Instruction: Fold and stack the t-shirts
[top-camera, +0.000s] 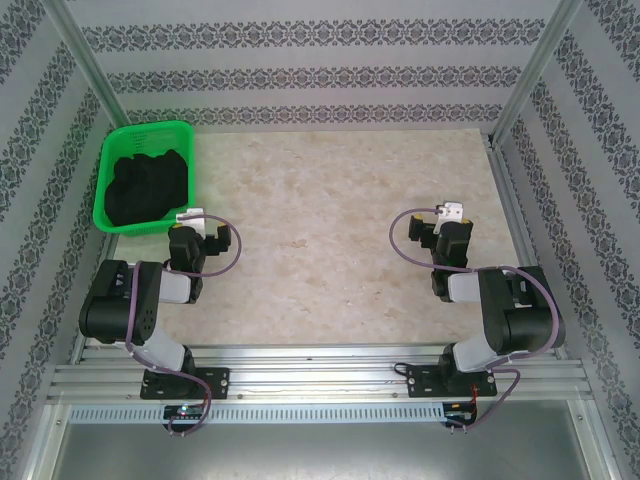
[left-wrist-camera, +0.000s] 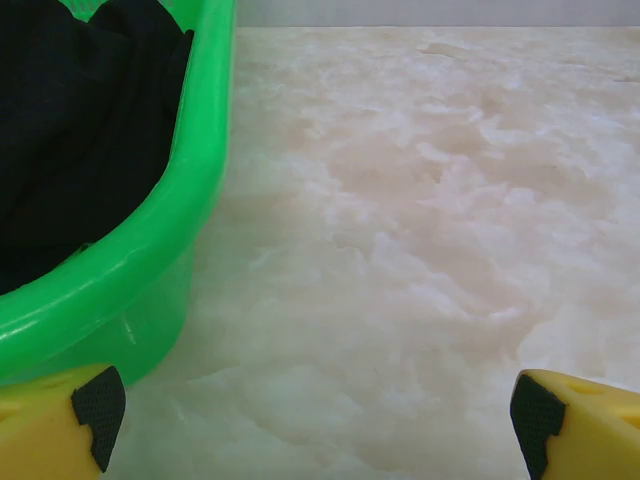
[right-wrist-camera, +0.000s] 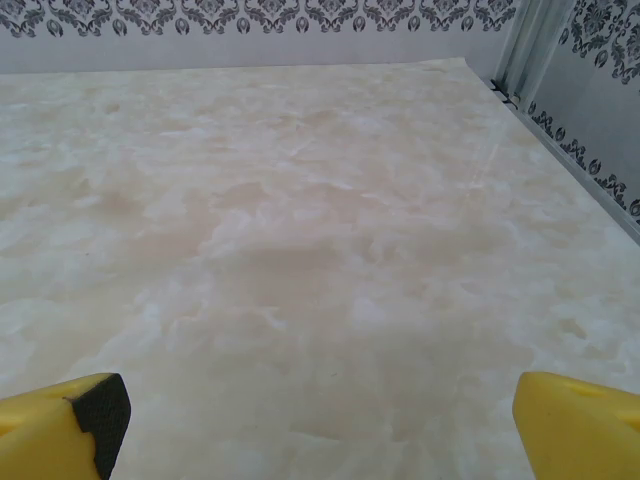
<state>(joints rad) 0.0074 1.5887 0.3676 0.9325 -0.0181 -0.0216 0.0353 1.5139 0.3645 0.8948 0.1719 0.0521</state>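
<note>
Yellow left fingers (left-wrist-camera: 50, 430) are standing wide apart, gripping nothing, hovering over the counter (left-wrist-camera: 400, 250) just beside the green basket (left-wrist-camera: 205, 150). Black t-shirts (left-wrist-camera: 80, 120) are lying bunched inside that basket, ahead and left of those fingers, apart from them. Farther off, the right fingers (right-wrist-camera: 60, 420) are gaping empty too, well apart from the t-shirts.

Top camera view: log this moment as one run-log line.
black fabric t-shirts heaped in green plastic mesh basket, far left | left fingers: open, empty, beside basket | right fingers: open, empty, above beige marbled table
</note>
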